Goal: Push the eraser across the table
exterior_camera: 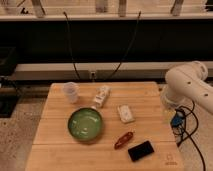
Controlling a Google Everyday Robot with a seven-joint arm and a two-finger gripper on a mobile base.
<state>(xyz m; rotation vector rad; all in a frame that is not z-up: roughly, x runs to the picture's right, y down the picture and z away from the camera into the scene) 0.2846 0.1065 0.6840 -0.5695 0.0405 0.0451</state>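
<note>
Right of the green bowl (86, 124), by the table's (55, 150) front edge, lies the eraser (141, 150), with a red-brown object (124, 140) between them. The gripper (169, 106) hangs far right of the bowl, off the table; whether it is open or holding anything I cannot tell. Pushing bowlward risks jamming that object.

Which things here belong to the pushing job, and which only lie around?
Job: eraser, table, gripper beside the table's right edge.
Lying about: green bowl, clear cup, white container, white packet, red-brown object.
</note>
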